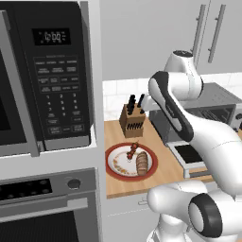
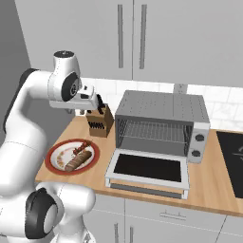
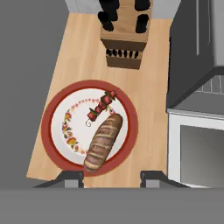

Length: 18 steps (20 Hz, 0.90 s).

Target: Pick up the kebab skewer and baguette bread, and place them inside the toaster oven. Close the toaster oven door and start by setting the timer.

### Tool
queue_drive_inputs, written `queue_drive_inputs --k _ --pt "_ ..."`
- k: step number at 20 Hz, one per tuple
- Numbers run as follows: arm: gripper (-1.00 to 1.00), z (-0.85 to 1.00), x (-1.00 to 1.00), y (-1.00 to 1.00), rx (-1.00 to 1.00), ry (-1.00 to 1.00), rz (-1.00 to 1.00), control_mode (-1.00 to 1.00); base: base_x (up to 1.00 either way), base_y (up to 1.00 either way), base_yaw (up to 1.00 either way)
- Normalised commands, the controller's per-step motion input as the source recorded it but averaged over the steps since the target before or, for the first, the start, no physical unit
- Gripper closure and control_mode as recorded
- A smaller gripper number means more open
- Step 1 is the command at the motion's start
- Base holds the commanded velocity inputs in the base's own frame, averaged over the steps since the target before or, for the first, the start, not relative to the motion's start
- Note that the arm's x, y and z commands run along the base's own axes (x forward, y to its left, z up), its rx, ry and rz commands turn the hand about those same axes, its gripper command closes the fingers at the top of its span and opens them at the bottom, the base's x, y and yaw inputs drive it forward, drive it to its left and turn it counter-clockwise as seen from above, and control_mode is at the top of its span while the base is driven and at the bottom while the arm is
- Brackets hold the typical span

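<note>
We are looking at the kebab skewer (image 3: 101, 106) lying on a red-rimmed plate (image 3: 53, 114), its dark red chunks running diagonally across the white, patterned centre. The baguette bread (image 3: 103, 142) is lying just beside it on the same plate, one end reaching over the red rim toward the counter's front edge. In the left base view the skewer (image 1: 132, 151) and the bread (image 1: 142, 163) are sitting side by side on the plate (image 1: 116, 156); in the right base view the skewer (image 2: 81, 146) is lying behind the bread (image 2: 78, 161).

We are holding the gripper (image 3: 111, 178) above the plate, looking down on it. Its two dark fingertips (image 3: 70, 177) are showing at the bottom of the hand view, and they are gripping nothing and touching nothing; the jaws are open, empty.

The toaster oven (image 2: 163, 122) is standing on the wooden counter (image 2: 211, 182) to the right of the plate, with the toaster oven door (image 2: 148, 170) dropped open and lying flat toward the front, the wire rack showing inside. A knife block (image 2: 99, 121) is standing behind the plate, between it and the tiled wall. White cabinets (image 2: 142, 38) are hanging above. A black microwave (image 1: 45, 75) is sitting in the tall unit on the left, with a steel wall oven (image 1: 47, 203) below it.
</note>
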Motion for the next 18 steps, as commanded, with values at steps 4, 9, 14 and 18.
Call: queue_drive_inputs --k 4,9,14,18 --pt "-1.00 -0.11 -0.14 -0.17 0.00 0.00 0.00 -1.00 0.00 0.00 0.00" --pt "-1.00 -0.32 -0.46 -0.97 0.12 -0.17 0.06 -1.00 0.00 0.00 0.00" --pt "-1.00 -0.30 -0.25 -1.00 0.14 -0.47 0.21 -1.00 0.00 0.00 0.00" --pt "-1.00 -0.58 -0.25 -0.88 0.09 -0.71 0.19 -1.00 0.00 0.00 0.00"
